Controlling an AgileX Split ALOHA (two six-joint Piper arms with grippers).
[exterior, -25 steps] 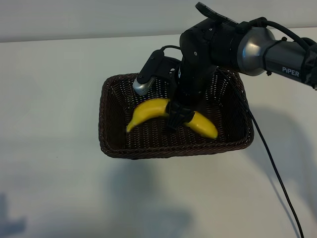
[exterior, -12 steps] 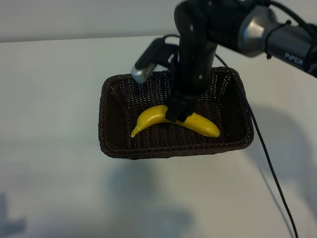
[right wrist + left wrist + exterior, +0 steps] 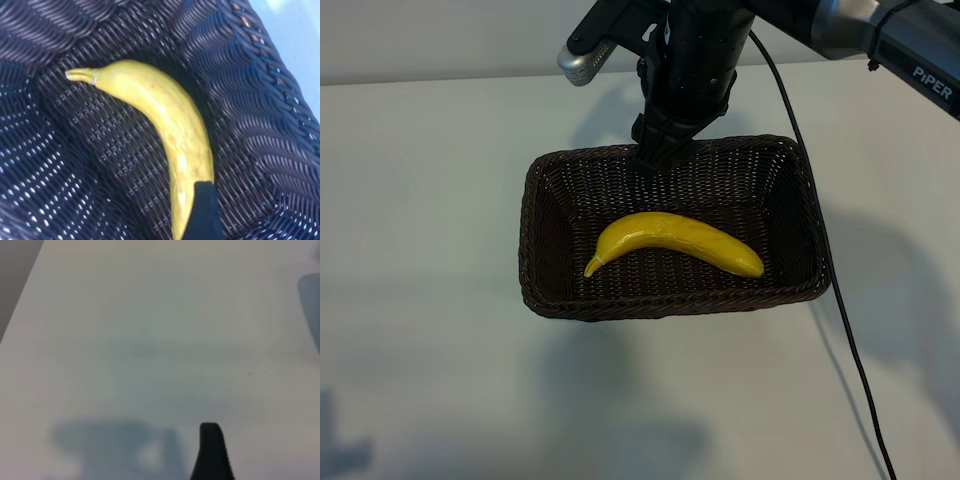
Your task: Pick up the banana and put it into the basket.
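**1 banana in the basket, right gripper clear above it**

1 white table [image 3: 430, 200] carries the rectangular dark brown woven wicker basket [image 3: 535, 200]. Above the basket's far rim hangs the right gripper [image 3: 658, 155], empty; how wide its jaws stand cannot be told. The left gripper [image 3: 212, 452] hovers over bare table, jaws wide. The curved bright yellow banana [image 3: 672, 240] lies free on the basket floor.
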